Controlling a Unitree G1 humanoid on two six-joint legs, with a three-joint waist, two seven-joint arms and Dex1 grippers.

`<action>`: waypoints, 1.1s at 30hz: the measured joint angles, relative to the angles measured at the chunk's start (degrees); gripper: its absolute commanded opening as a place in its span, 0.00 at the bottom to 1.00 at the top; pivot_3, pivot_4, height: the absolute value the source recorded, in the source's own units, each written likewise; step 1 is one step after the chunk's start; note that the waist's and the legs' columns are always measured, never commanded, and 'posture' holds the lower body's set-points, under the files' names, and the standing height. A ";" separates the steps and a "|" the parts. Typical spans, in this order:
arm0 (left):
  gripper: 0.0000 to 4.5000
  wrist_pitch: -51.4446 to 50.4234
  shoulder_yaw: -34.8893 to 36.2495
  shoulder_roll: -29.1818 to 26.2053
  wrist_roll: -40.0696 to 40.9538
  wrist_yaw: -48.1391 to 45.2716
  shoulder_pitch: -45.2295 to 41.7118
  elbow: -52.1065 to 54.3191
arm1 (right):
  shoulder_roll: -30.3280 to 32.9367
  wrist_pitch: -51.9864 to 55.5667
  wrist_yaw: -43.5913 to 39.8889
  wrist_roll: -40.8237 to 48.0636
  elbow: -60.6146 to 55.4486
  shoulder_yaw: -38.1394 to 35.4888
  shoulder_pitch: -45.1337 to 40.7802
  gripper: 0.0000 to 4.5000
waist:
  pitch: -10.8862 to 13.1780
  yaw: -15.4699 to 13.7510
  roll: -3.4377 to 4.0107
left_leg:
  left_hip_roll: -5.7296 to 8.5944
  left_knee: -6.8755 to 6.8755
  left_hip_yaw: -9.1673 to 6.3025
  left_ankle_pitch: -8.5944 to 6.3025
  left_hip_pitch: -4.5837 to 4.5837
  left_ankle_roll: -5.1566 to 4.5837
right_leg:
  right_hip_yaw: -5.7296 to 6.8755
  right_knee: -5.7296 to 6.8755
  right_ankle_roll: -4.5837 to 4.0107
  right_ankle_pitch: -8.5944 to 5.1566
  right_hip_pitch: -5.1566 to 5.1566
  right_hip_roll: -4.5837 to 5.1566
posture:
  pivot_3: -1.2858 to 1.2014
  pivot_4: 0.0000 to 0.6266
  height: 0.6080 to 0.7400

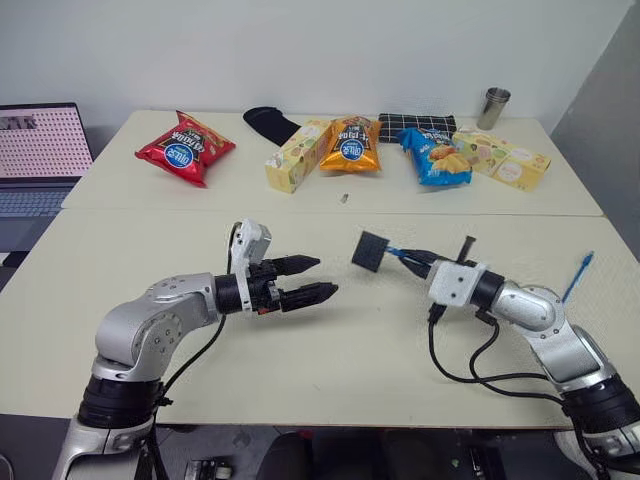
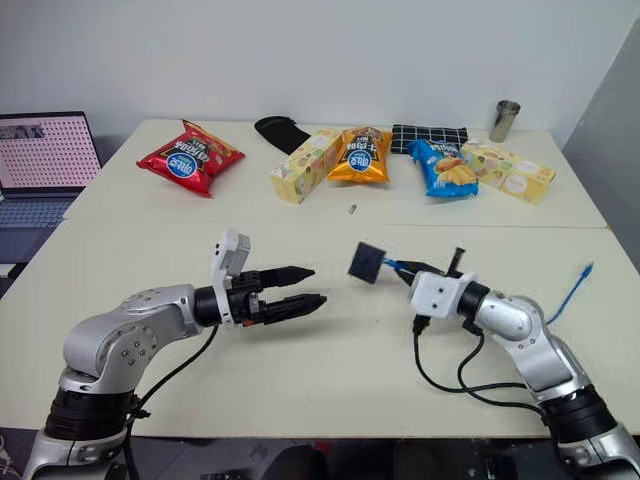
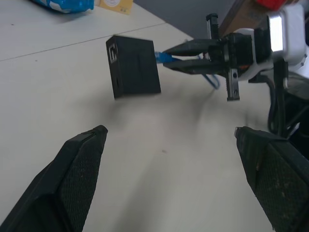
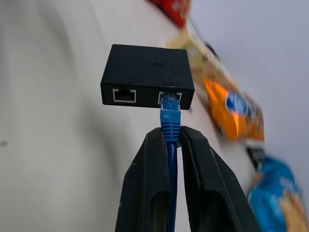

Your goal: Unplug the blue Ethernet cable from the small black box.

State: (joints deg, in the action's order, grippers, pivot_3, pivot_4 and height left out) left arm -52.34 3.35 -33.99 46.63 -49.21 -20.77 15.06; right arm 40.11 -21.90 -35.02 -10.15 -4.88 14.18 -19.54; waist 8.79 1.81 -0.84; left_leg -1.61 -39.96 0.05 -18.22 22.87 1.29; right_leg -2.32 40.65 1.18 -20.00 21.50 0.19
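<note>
Right claw (image 1: 412, 262): pinched tight on the blue Ethernet cable (image 4: 170, 126), just behind its plug.
Small black box (image 1: 370, 251): up in the air above the desk (image 1: 330, 360), hanging on the end of the cable. The plug is in one of its two holes.
Left claw (image 1: 322, 279): wide apart and holding nothing. It points at the box and is near it, not touching.
Cable's other end (image 1: 582, 268): sticks up by the desk edge on the right side.
Far side of desk: snack bags (image 1: 185, 148) in a row.
</note>
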 measured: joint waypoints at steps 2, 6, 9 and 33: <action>1.00 -2.90 0.90 0.18 2.98 0.09 -0.07 -0.10 | -0.12 -5.93 -0.62 -0.46 1.51 0.78 -1.69 0.02 | 0.01 -0.01 -0.02 | 0.00 -0.01 0.00 0.00 0.01 0.00 | -0.01 -0.01 0.00 0.00 0.01 0.00 | 0.52 0.24 1.00; 1.00 -5.62 1.71 0.18 6.26 0.05 -0.07 -0.09 | -0.90 -13.52 -0.92 -0.59 2.65 0.87 -5.21 0.02 | 0.01 -0.05 -0.02 | 0.00 -0.04 -0.05 0.01 -0.01 0.01 | 0.03 0.00 0.00 0.00 -0.02 0.01 | 0.52 0.24 1.00; 1.00 -6.22 2.55 0.38 7.64 0.29 -0.09 -0.09 | -1.38 -17.02 -0.93 -0.89 3.53 0.87 -6.58 0.02 | 0.01 -0.07 -0.02 | 0.00 -0.04 -0.05 0.01 -0.01 0.01 | 0.03 -0.01 0.00 0.00 -0.04 0.02 | 0.52 0.24 1.00; 0.18 -5.95 2.79 0.38 9.75 -2.43 -0.14 -0.01 | -2.39 -23.80 -2.41 -0.30 5.00 1.21 -6.65 0.10 | 0.01 -0.06 -0.02 | -0.01 -0.04 -0.04 0.01 -0.02 0.01 | 0.02 0.00 0.00 0.00 -0.03 0.02 | 0.52 0.24 1.00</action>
State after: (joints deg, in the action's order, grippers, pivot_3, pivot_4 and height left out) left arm -58.29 6.15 -33.60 56.38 -51.64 -20.92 15.05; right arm 37.72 -45.71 -37.42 -10.45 0.12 15.39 -26.18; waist 8.80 1.76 -0.85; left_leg -1.61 -40.00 0.01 -18.22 22.86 1.30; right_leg -2.30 40.65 1.17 -20.00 21.47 0.22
